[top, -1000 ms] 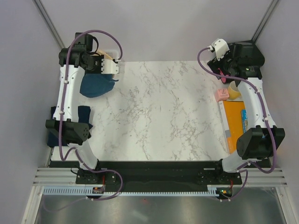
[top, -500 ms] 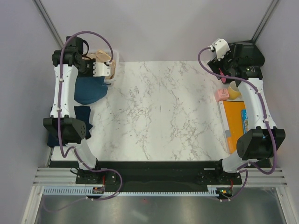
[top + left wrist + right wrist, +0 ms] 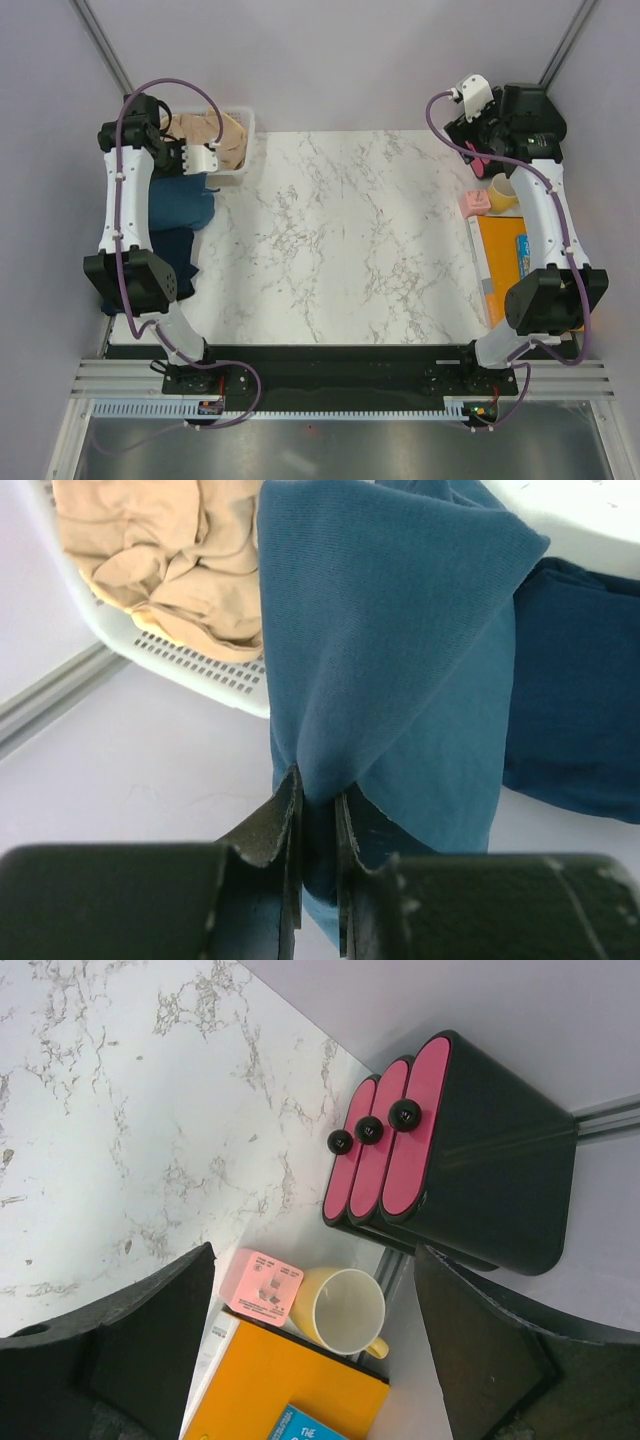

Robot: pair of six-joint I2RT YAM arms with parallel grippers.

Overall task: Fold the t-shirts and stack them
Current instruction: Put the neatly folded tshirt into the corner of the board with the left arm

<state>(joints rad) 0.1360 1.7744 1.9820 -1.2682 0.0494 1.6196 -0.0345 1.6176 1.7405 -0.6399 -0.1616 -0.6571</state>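
Pinching a fold of the teal-blue t-shirt (image 3: 400,650), the left gripper (image 3: 318,790) hangs at ten o'clock of the table (image 3: 340,240).
The right gripper (image 3: 312,1260), at two o'clock, has its jaws spread wide near the yellow mug (image 3: 350,1310).

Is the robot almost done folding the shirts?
No, it is partway through.
Done: the navy shirt lies folded on the table.
In hand: the left gripper pinches a fold of the teal shirt, beside the basket.
Left: the beige shirt lies crumpled in the basket, and the right gripper is open, holding nothing.
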